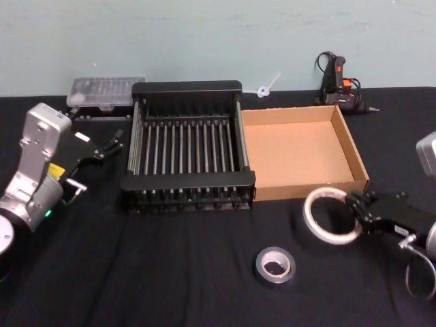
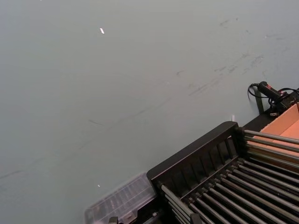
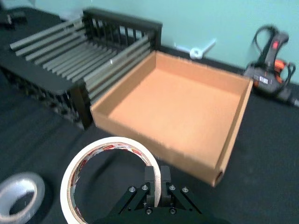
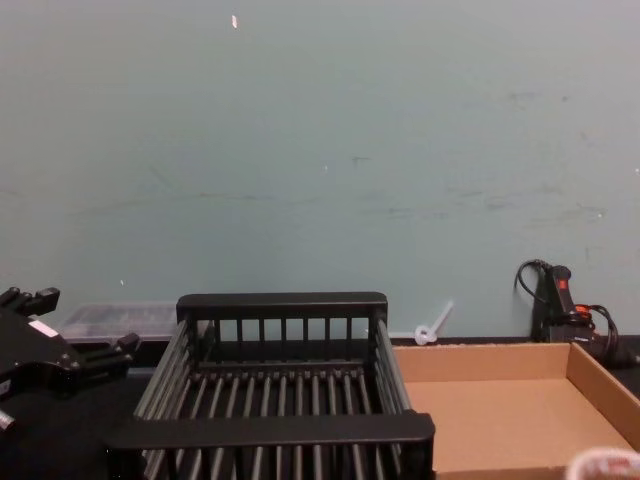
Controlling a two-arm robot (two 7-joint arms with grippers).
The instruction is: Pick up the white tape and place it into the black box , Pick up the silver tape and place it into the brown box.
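Right claw [image 1: 355, 208] is clamped on the white tape's [image 1: 330, 215] rim, near the brown box's [image 1: 354, 160] right corner. Next, I'd say: carry it left into the black box [image 1: 187, 90]. Left claw [image 1: 109, 145] waits open beside it.

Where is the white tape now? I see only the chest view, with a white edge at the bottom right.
Observer: The right hand grips the white tape by its rim, just in front of the brown box.
Operator: And the silver tape?
Observer: The silver tape lies flat on the black cloth, nearer the robot, untouched.
Operator: Is anything inside the brown box?
Observer: Nothing; its whole floor is bare.
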